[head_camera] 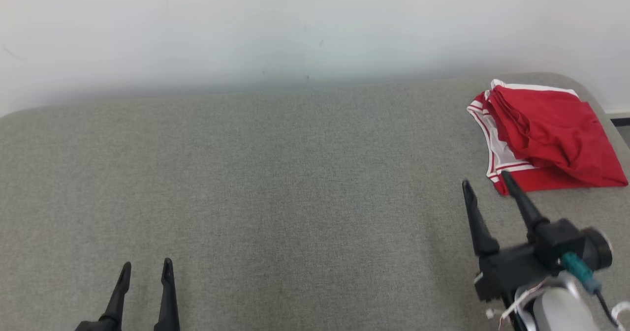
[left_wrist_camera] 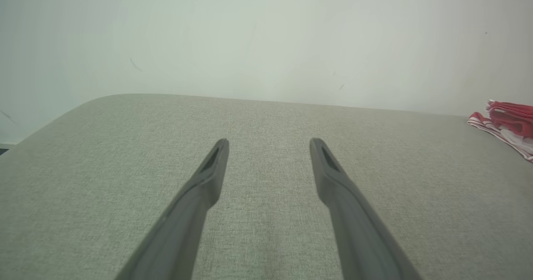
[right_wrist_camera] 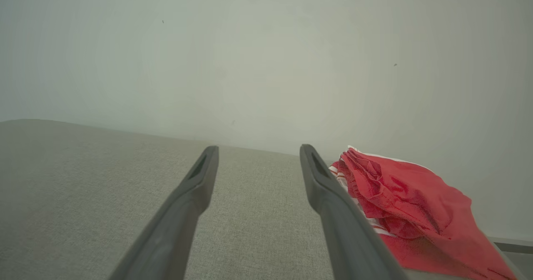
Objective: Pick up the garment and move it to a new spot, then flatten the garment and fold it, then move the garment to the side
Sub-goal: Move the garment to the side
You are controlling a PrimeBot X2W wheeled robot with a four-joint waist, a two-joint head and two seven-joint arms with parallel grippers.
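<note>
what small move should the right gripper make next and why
Probably ease the right gripper forward and slightly right, over the near edge of the red garment. Its jaws are open and empty, by the near left corner of that rumpled garment, which lies at the far right corner of the grey surface.

Grey woven-fabric table had rounded far corners, lit soft and even. Plain off-white wall ran right behind the table's far edge, a few small dark specks on it. Past the table's far right corner, dark strip at wall foot.
</note>
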